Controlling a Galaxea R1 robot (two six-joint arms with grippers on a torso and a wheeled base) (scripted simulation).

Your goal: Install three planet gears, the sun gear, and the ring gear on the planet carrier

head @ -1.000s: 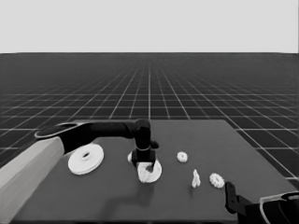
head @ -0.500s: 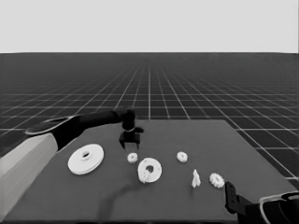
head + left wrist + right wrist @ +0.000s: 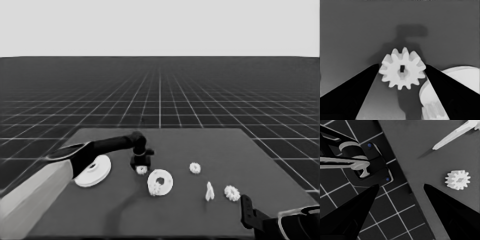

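Note:
My left gripper (image 3: pixel 141 164) is open and down over a small gear (image 3: pixel 142 170), just left of the smaller round part (image 3: pixel 161 182). In the left wrist view that gear (image 3: pixel 402 72) lies flat on the table between the fingertips, which stand close to its teeth on both sides. The smaller round part (image 3: pixel 462 75) shows beside it with a gear (image 3: pixel 433 110) on its rim. The larger round part (image 3: pixel 93 171) lies left, partly behind my left arm. Two more gears (image 3: pixel 195 168) (image 3: pixel 231 192) lie to the right. My right gripper (image 3: pixel 246 214) waits open at the lower right corner.
A thin white piece (image 3: pixel 209 191) stands between the smaller round part and the right-hand gear. The right wrist view shows that gear (image 3: pixel 458 179) and the thin white piece (image 3: pixel 452 135) near the table's corner, with dark machinery (image 3: pixel 367 167) past the edge.
My left gripper left the smaller round part, rose and swung back-left, then came down over the loose gear beside it. The right arm has not moved.

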